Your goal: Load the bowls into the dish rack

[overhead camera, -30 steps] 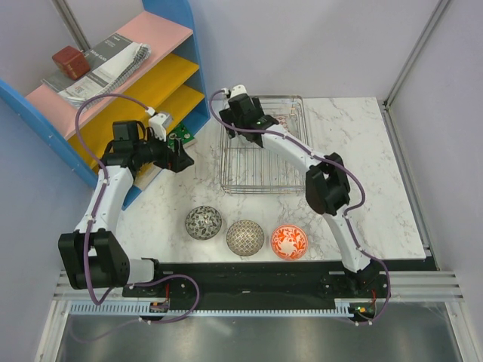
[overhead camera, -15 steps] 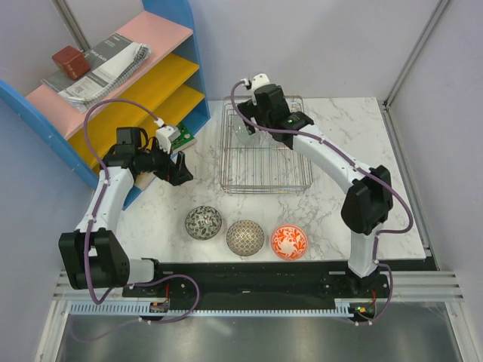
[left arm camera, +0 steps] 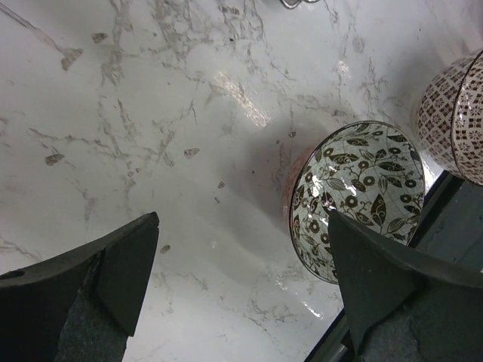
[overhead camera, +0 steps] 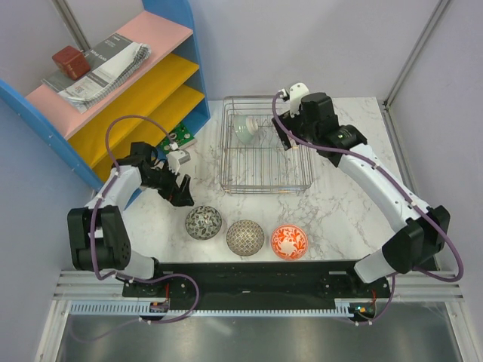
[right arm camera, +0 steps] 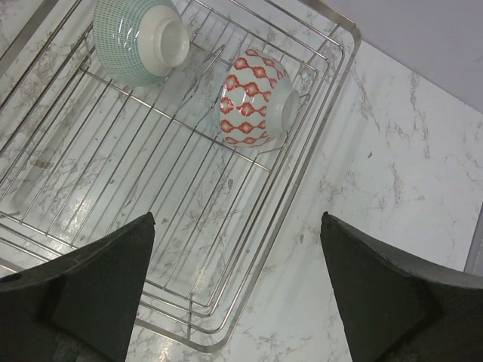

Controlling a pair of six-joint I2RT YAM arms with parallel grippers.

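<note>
Left hand (left arm camera: pixel 241 256) hangs released, jaws wide, beside the dark bowl (left arm camera: pixel 355 200) on the table (left arm camera: pixel 151 113) in front of the rack (overhead camera: pixel 260 170). A descending finger could clip that bowl and shove it into the beige bowl (left arm camera: pixel 456 113). Right hand (right arm camera: pixel 238 264), also released, hovers over the rack. If it dips, it could knock the green bowl (right arm camera: pixel 139 38) or the red bowl (right arm camera: pixel 256 98) leaning inside.

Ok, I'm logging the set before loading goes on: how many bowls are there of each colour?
Red bowls: 2
Green bowl: 1
Dark grey bowl: 1
Beige bowl: 1
Total: 5
</note>
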